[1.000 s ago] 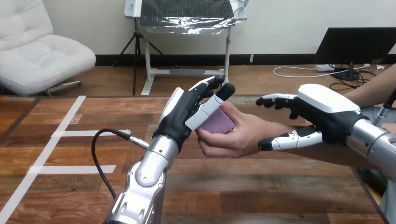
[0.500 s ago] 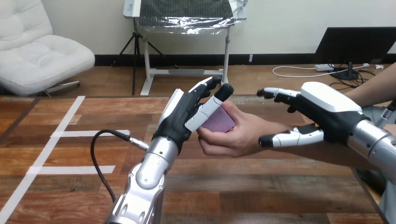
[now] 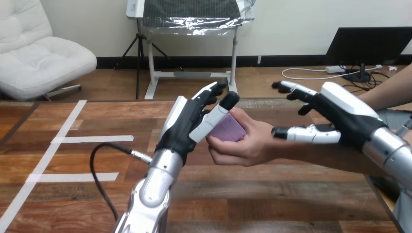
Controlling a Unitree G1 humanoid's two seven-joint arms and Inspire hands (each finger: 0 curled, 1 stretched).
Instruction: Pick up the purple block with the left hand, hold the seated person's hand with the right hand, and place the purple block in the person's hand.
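Note:
The purple block (image 3: 227, 130) lies in the person's hand (image 3: 250, 145), which reaches in from the right above the table's middle with its fingers curled round the block. My left hand (image 3: 183, 127) stands just left of it, open, fingers straight and pointing up-right, its thumb resting along the block's upper left side. Over the person's wrist, my right hand (image 3: 342, 119) hovers open, fingers spread and raised, thumb stretched left just above the wrist without curling round it.
The wooden table (image 3: 272, 194) carries white tape strips (image 3: 73, 139) at the left. A black cable (image 3: 104, 150) loops beside my left forearm. The person's forearm crosses the table's right side under my right arm.
My right hand has lifted and tilted up away from the person's wrist, fingers spreading higher. My left hand and the block in the person's hand have stayed nearly where they were.

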